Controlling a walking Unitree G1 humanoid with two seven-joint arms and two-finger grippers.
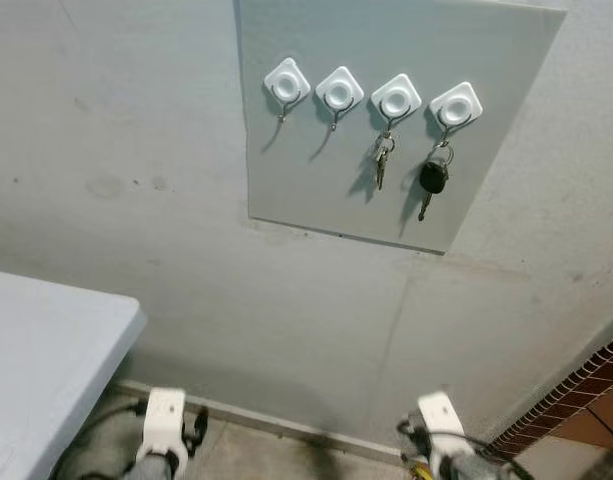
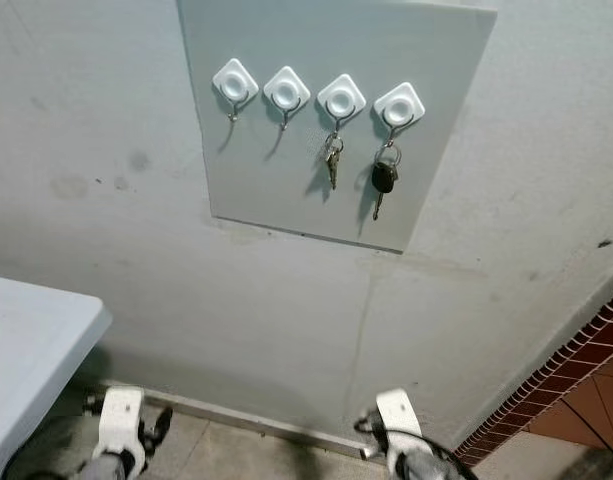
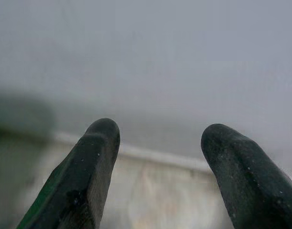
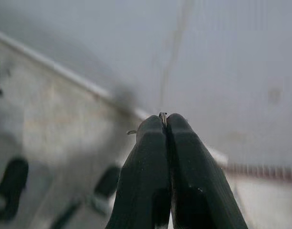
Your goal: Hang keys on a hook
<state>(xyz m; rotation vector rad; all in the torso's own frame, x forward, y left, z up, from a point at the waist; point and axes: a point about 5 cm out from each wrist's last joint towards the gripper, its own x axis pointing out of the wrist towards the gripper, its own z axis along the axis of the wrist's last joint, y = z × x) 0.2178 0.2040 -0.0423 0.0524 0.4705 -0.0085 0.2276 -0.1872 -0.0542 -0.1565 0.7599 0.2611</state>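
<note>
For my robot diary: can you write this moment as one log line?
left pincer open, low | right pincer shut on metal bit | hooks: two hold keys, two free

Four white hooks (image 1: 371, 94) in a row — keys (image 1: 382, 158) and a black-headed key (image 1: 432, 180) hang from the two rightmost.

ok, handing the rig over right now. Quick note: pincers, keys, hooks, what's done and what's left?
Left pincer: open, empty, arm low.
Right pincer: fingers pressed together, a thin metal sliver, perhaps a key ring, pinched at the tips; arm low.
Board: four white hooks. Third hook has a key bunch, fourth hook a black-headed key. First hook and second hook are free.
Left: raise the right arm to a free hook and hang whatever it holds.
</note>
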